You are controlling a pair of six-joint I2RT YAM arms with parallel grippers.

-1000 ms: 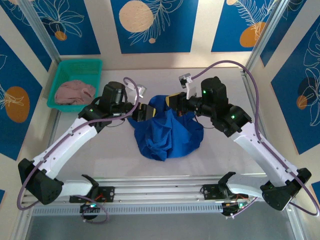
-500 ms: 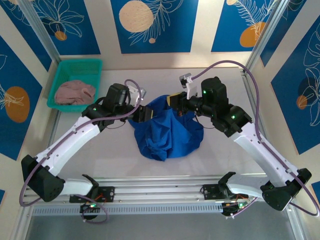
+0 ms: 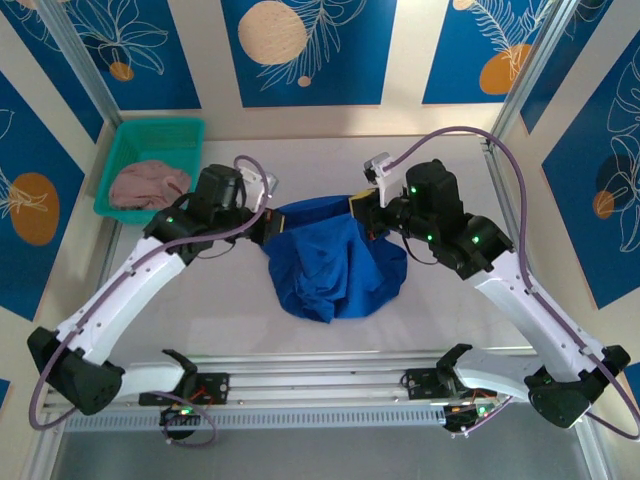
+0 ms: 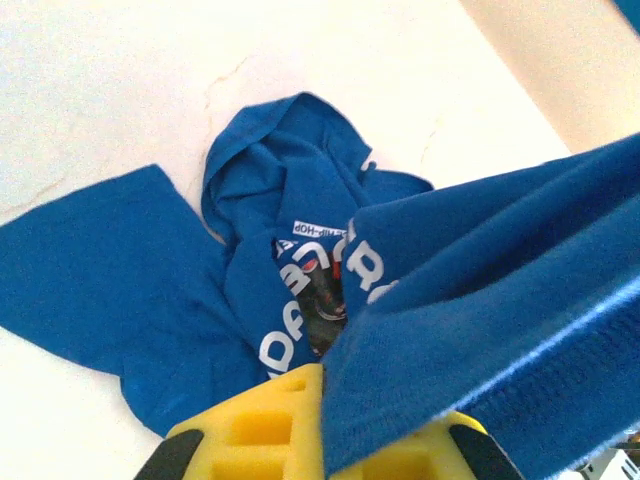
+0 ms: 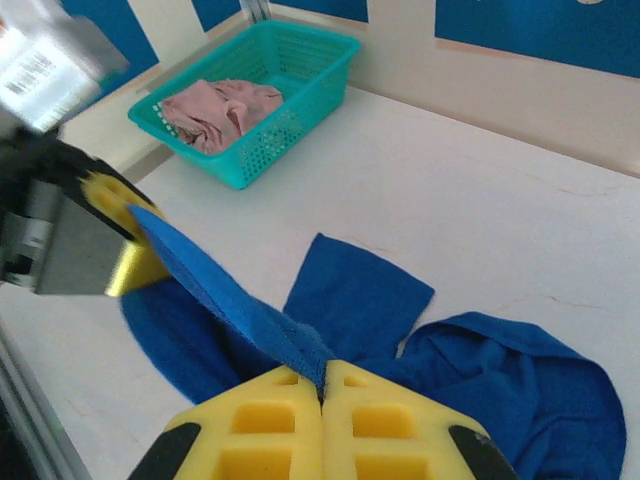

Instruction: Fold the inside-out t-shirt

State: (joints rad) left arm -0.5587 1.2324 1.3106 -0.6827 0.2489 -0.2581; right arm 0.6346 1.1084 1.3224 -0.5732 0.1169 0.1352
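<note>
T-shirt [image 3: 335,265] hem taut between left claw [image 3: 270,222], right claw [image 5: 322,382]; open table [image 3: 320,160] behind.

Blue fabric t-shirt [image 3: 335,265] lies centrally, between left gripper [image 3: 267,222] and right gripper [image 3: 364,206]. Teal plastic basket [image 3: 160,125] stands far left, pink cloth [image 3: 148,184] inside.

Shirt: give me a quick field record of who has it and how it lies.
shirt: blue, hem stretched in the air, rest bunched on the table
left gripper: shut on hem
right gripper: shut on hem
print: visible inside the bunch, left wrist view
basket: far left, pink cloth inside
</note>
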